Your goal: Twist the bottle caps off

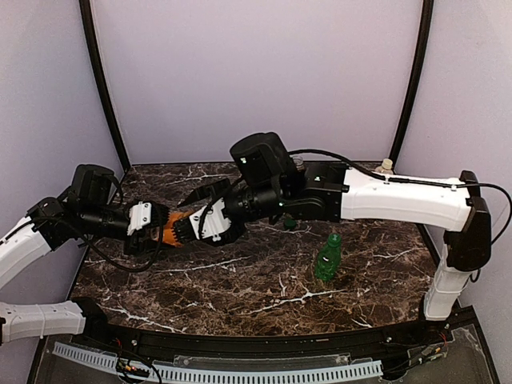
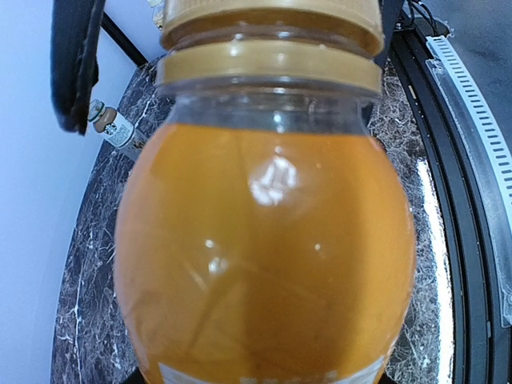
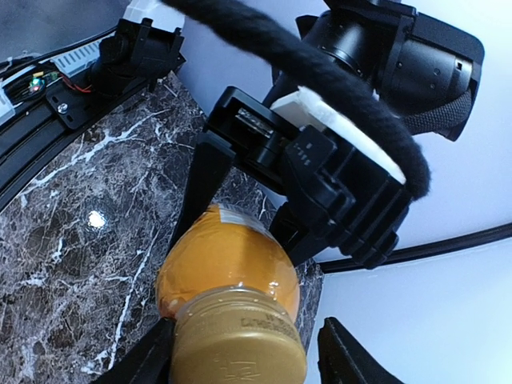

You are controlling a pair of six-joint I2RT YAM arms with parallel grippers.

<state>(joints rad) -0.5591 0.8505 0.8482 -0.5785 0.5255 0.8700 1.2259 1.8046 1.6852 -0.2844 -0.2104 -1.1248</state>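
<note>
Showing the uncapping of the orange bottle (image 2: 264, 256), which the left gripper (image 1: 160, 232) clamps by its round belly and holds on its side above the marble table (image 1: 240, 288), neck towards the right arm. The tan-gold cap (image 3: 240, 352) sits on the neck, just above its matching collar ring. The right gripper (image 3: 246, 326) stands astride this cap with its jaws partly open: one finger lies against the cap's side, and a sliver of daylight shows at the other, so nothing is gripped. To an onlooker, the step in hand appears to be a fresh bite on the cap between turns. It would go best if the jaws closed on the cap's skirt alone, clear of the collar ring, with the wrist's axis in line with the bottle's so that the twist does not pry sideways. The left clamp must resist that twist without slipping on the smooth plastic. Since the bottle looks full and lies level, tipping the neck upward before the last turn seems prudent. A green bottle (image 1: 326, 260) stands apart, uncapped.
</note>
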